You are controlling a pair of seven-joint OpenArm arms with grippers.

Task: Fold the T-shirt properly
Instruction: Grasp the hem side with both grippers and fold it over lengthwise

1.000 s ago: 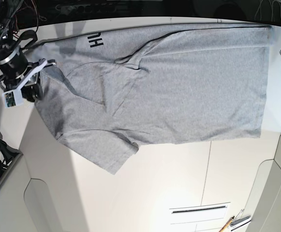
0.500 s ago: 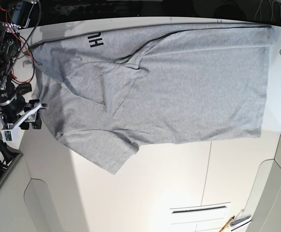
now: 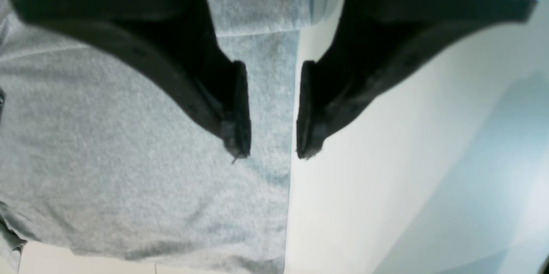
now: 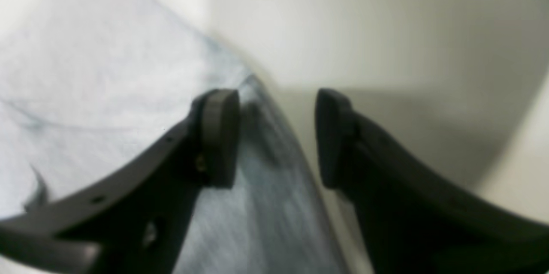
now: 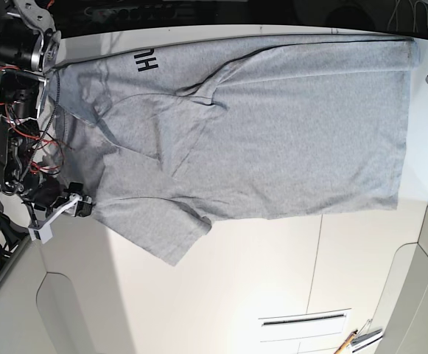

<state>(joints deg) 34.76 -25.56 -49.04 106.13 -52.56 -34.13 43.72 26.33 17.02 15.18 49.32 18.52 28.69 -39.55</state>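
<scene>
T-shirt (image 5: 272, 125) lies on the white counter (image 5: 272, 280) with its far side folded in, lettering (image 5: 146, 61) toward the far left, one sleeve pointing near-left. Right hand (image 5: 81, 206) sits at the shirt's left edge by that sleeve; its wrist view shows the fingers apart, nothing between them, with the shirt's edge just below. Left hand (image 3: 270, 145) hovers over the shirt's right hem, fingers parted and straddling the hem line, no cloth pinched. In the base view this hand is cut off at the right border. The right wrist view is blurred.
</scene>
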